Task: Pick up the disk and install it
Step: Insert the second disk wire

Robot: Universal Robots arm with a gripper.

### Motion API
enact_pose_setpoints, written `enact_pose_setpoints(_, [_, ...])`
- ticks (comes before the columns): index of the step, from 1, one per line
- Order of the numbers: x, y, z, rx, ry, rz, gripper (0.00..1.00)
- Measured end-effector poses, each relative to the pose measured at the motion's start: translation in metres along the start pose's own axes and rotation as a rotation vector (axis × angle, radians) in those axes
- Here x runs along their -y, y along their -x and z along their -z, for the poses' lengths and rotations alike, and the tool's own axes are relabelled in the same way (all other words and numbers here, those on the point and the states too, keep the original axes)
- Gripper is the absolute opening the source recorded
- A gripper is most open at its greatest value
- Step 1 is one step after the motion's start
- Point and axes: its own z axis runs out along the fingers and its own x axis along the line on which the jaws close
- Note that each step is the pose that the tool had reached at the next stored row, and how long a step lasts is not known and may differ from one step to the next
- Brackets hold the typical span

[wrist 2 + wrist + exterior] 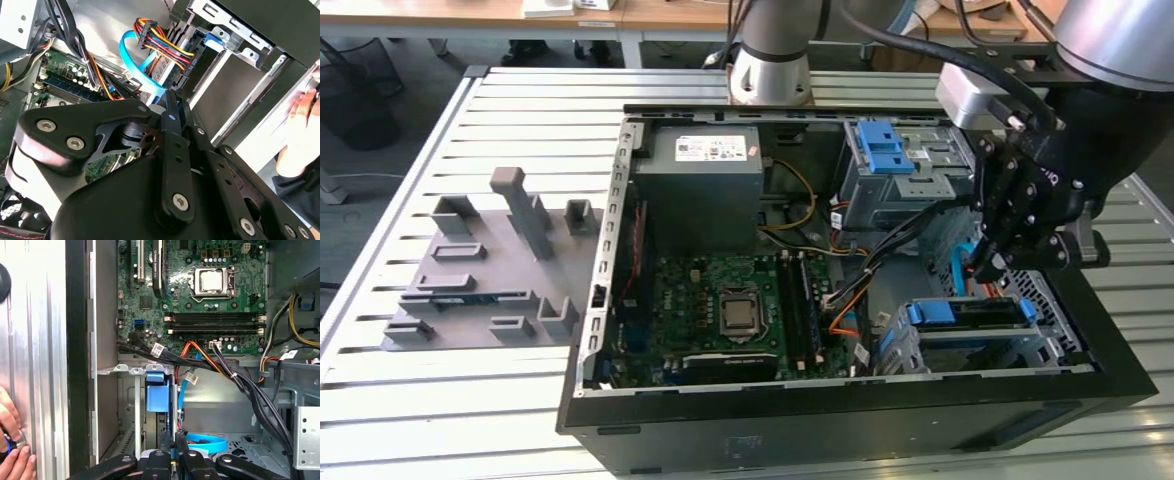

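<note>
Exterior view: the disk [958,314] is seen seated in the drive cage at the exterior view's right, just beneath the gripper [982,270], whose fingers are pressed together on the blue cable; it is judged rigid, weighty and shock-sensitive, and best gripped by its blue bracket's edges.

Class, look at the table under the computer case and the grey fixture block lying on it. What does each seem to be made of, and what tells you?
Table: probably aluminium, with a pale brushed sheen and long parallel slots like extruded profile. Fixture block: likely matte grey plastic, possibly printed, with a dull even colour, no shine and blocky moulded posts.
</note>
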Motion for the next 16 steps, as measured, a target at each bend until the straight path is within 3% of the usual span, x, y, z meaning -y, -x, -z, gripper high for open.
enact_pose_setpoints(2, [-0.0001, 0.0000, -0.0006, 0.0111, 0.0004, 0.000, 0.16])
enact_pose_setpoints(5, [0.0000, 0.0001, -0.0011, 0.0385, 0.0012, -0.001, 0.16])
enact_pose_setpoints(6, [-0.0001, 0.0001, -0.0014, 0.0436, 0.0013, -0.001, 0.16])
enact_pose_setpoints(10, [-0.0001, -0.0002, -0.0032, 0.0443, 0.0014, -0.001, 0.16])
enact_pose_setpoints(16, [-0.0002, -0.0037, -0.0132, 0.0446, 0.0014, -0.001, 0.16])
